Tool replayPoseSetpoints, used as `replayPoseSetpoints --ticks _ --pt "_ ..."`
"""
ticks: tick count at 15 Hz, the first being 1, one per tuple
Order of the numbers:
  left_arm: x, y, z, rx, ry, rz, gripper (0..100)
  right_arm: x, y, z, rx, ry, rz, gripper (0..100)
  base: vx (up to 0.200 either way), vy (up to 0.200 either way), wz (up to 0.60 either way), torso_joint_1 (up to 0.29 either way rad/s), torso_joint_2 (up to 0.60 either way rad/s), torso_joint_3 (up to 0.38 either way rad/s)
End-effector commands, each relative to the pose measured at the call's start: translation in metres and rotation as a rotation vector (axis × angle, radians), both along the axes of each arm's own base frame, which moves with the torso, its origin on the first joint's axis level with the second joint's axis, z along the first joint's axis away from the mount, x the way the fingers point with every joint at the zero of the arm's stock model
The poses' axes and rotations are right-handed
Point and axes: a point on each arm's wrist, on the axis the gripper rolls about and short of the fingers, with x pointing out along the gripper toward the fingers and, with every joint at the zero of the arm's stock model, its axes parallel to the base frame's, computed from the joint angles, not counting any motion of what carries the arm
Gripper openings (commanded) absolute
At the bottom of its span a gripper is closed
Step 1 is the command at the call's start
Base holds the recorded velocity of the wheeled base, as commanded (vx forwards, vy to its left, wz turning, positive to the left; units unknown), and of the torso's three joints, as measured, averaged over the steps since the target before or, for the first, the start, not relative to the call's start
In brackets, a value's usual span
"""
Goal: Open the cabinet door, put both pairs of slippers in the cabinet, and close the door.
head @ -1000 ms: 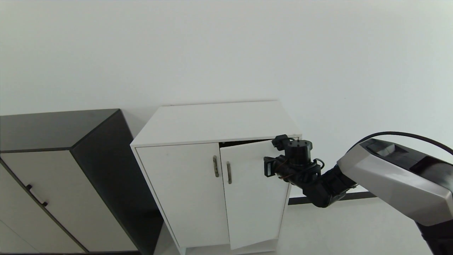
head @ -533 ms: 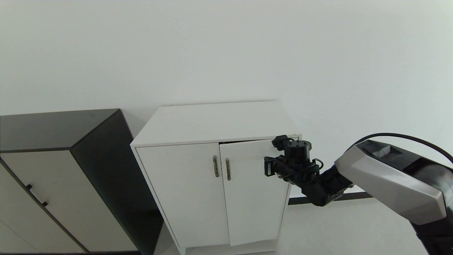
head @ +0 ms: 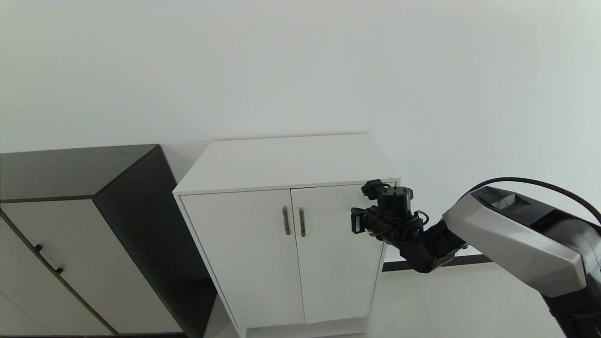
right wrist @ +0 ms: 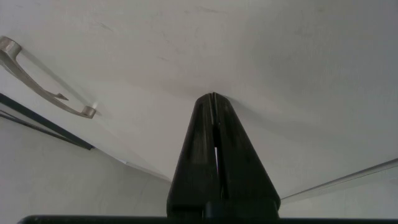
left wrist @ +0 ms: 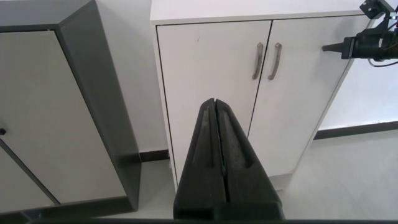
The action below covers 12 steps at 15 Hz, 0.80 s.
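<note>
The white cabinet (head: pixel 286 159) stands against the wall with both doors flush in its front. My right gripper (head: pixel 353 220) is shut, and its tips press flat on the right door (head: pixel 335 263) near the hinge side at handle height; up close, the right gripper (right wrist: pixel 214 96) touches the white panel, with a metal handle (right wrist: pixel 37 81) off to one side. The two handles (head: pixel 302 222) meet at the cabinet's middle. My left gripper (left wrist: pixel 214 102) is shut on nothing and hangs well back from the cabinet (left wrist: pixel 211 74), facing its left door.
A dark cabinet (head: pixel 70 173) with pale doors stands close to the white one's left side. White wall behind, with a dark skirting strip (head: pixel 469 260) at the right. Pale floor (left wrist: pixel 348 174) lies in front of both cabinets.
The right door was ajar a second ago and has swung shut flush with the frame. My right gripper followed it in toward the cabinet.
</note>
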Motion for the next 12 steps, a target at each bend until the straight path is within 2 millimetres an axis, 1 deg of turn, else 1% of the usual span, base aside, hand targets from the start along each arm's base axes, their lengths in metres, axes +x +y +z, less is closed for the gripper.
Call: replayPoseSetpoints --ticks 1,6,12 --pt "0.0000 0.0000 0.0000 0.000 0.000 0.000 0 0.0010 -0.0006 -0.0007 0.000 -0.001 -0.002 0 0.000 0.000 0.00 0.000 0.00 0.000" --pt "0.0000 0.0000 0.0000 0.000 0.000 0.000 0 0.0012 -0.0005 -0.0003 0.000 -0.002 -0.004 0 0.000 0.000 0.00 0.000 0.00 0.000" --pt "0.0000 0.0000 0.0000 0.000 0.000 0.000 0 0.0059 -0.0014 0.0027 0.008 -0.017 -0.011 0 0.000 0.000 0.00 0.000 0.00 0.000"
